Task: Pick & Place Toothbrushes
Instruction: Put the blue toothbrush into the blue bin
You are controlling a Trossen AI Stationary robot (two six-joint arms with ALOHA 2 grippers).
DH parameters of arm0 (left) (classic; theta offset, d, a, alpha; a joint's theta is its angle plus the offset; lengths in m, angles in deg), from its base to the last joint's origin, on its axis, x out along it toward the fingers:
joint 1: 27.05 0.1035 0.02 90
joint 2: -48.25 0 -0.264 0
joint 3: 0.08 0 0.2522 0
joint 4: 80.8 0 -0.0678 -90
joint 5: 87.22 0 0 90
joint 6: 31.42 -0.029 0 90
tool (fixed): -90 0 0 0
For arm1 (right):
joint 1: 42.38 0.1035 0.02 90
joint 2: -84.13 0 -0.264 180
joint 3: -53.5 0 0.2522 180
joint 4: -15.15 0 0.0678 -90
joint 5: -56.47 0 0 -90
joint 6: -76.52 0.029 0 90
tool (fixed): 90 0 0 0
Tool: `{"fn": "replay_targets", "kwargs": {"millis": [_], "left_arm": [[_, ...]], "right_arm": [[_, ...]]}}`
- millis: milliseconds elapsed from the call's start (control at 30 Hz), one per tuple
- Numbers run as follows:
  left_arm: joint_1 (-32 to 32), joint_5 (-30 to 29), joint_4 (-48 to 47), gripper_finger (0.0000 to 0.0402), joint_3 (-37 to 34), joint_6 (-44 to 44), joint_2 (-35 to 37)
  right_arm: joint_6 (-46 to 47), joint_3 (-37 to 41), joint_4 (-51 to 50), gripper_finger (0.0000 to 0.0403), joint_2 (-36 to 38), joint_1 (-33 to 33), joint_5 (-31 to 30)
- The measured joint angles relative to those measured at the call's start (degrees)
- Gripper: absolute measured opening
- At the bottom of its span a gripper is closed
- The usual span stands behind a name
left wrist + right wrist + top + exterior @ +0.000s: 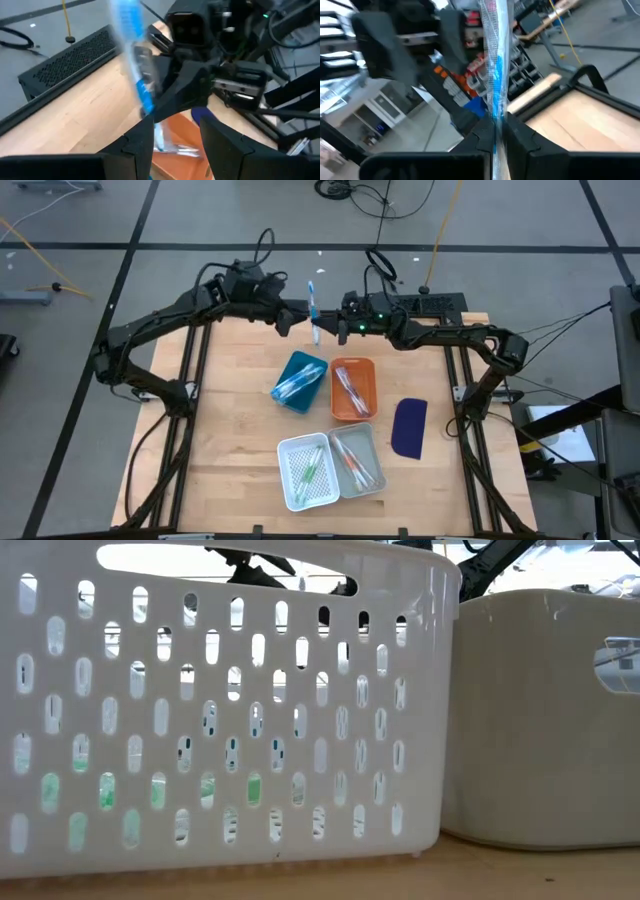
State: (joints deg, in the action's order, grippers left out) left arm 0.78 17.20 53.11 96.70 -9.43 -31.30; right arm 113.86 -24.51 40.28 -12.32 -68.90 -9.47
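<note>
A blue toothbrush [313,305] stands nearly upright at the far edge of the table [230,420], pinched near its middle by the right gripper [322,326], whose fingers are clenched tight on it. In the right wrist view the toothbrush [496,60] rises straight up from between those fingers. The left gripper [290,320] sits just to the left of the brush, its fingers [131,145] parted and not touching the handle, which shows ahead of them in the left wrist view [137,70].

Nearer than the two grippers, from left to right: a blue tray [283,395] with blue brushes, a white perforated basket [290,485] with green ones, a grey tray [372,442], an orange tray [367,370] with brushes, and a dark blue flat piece [409,427] on the bare wood.
</note>
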Motion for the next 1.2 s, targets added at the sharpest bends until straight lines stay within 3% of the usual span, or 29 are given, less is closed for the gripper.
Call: {"fn": "replay_targets", "kwargs": {"millis": [367,733,1200], "left_arm": [[1.9,0.2,5.7,0.0156,0.0,4.9,0.0],[1.9,0.5,5.7,0.0157,0.0,8.0,-0.1],[0.8,3.1,9.9,0.0157,-0.1,8.7,-5.3]], "right_arm": [[2.5,0.0,4.2,0.0012,0.0,0.6,0.0],[5.7,0.0,8.2,0.0012,0.0,1.4,0.1],[6.1,0.0,7.5,0.0012,0.0,1.9,0.0]]}}
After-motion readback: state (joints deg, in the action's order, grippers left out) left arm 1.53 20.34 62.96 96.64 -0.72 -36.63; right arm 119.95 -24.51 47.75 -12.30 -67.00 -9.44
